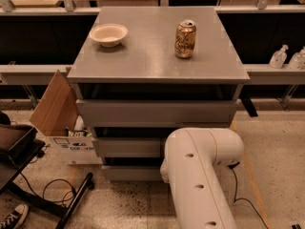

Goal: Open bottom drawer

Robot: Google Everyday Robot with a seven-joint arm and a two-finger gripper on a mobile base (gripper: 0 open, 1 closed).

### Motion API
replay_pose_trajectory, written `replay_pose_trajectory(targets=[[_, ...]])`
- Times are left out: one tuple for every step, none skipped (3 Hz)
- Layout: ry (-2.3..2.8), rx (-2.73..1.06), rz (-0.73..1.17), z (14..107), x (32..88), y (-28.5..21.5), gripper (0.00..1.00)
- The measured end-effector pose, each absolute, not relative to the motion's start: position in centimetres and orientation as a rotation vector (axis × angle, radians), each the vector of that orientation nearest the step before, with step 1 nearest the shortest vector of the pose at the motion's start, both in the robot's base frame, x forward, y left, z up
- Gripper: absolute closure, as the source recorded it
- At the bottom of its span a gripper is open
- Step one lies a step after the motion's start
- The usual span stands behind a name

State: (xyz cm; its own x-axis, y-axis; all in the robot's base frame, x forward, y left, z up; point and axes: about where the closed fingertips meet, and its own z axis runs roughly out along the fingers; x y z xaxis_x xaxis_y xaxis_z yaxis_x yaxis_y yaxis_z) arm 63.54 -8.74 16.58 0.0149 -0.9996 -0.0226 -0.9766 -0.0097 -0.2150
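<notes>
A grey cabinet [157, 56] stands ahead with three handle-less drawer fronts stacked under its top. The bottom drawer [131, 172] is the lowest and thinnest front, near the floor, and its right part is covered by my white arm [200, 175]. The arm reaches in from the lower right toward that drawer. My gripper is mostly hidden behind the arm, somewhere at the bottom drawer's front, and only a bit of it shows at the arm's left edge. The top drawer [155, 112] and the middle drawer [128, 147] sit above it.
On the cabinet top stand a beige bowl [108, 34] at the left and a golden can [185, 38] at the right. An open cardboard box [57, 106] leans at the cabinet's left. A black stand [28, 175] and cables lie lower left. Spray bottles [286, 57] sit far right.
</notes>
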Motion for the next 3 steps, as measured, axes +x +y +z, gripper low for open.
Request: replay_pose_trajectory(targets=[[2.083, -2.109, -0.203, 17.52, 63.54, -8.74, 0.99], [2.083, -2.109, -0.203, 18.12, 63.54, -8.74, 1.00], [2.083, -2.109, -0.202, 18.46, 63.54, -8.74, 1.00]])
